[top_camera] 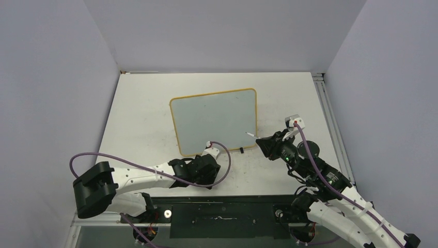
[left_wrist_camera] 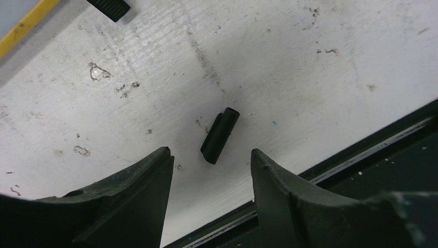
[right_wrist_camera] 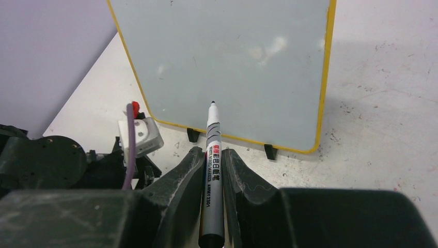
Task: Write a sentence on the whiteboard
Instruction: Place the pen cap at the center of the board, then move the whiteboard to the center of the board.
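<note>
Pinches marker, label print too small to read, in right gripper jaws at whiteboard near edge; spreads left gripper jaws over black cap nearby.

The small rectangular glossy grey-white whiteboard with a yellow-orange frame sat midway on the matte white bench, its two black clip feet along its near edge. Before its near-left corner, the left arm's jaws stood apart above a short black plastic marker cap lying on the bench. Right of its near-right corner, the right arm's jaws clamped a grey cylindrical marker, tip toward the board.
</note>
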Controlling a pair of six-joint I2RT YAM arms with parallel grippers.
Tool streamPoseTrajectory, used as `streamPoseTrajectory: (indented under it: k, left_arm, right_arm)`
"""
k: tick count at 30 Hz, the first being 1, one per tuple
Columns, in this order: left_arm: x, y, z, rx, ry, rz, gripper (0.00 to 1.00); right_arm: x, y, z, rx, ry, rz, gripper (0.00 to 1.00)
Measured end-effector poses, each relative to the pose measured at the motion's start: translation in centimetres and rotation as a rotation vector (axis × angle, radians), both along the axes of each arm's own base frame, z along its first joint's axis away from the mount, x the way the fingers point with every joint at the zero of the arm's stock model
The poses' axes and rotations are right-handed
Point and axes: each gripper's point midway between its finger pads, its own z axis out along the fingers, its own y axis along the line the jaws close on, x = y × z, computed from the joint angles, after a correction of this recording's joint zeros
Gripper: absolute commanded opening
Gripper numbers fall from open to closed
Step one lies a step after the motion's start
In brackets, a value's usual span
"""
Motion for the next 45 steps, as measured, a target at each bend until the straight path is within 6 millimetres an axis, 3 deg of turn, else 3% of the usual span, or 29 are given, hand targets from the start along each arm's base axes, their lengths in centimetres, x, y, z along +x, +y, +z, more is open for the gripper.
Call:
streamPoseTrajectory:
  k: [10,22,27,36,45]
  left_arm:
    - [1.4,-0.3,6.7,-0.145,-0.049,0.013,0.66]
    - [5.5,2.2,15.2,-0.26,-0.109,0.049,0.73]
    - [8.6,5.2,18.7,-0.301,-0.181,0.114,0.74]
    - [13.0,12.3,22.3,-0.402,-0.295,0.293,0.75]
    - [17.4,16.0,25.9,-0.6,-0.414,0.252,0.74]
  right_arm:
    - [0.3,-0.9,0.2,-0.015,-0.022,-0.039,0.05]
    - [0.3,-1.4,0.7,-0.011,-0.047,-0.055,0.05]
    - [0.3,-1.4,0.7,-0.012,-0.049,-0.054,0.05]
    - [0.0,-0.8,0.7,-0.009,-0.045,-0.017,0.05]
    - [-0.6,1.7,2.0,0.051,-0.065,0.1,0.05]
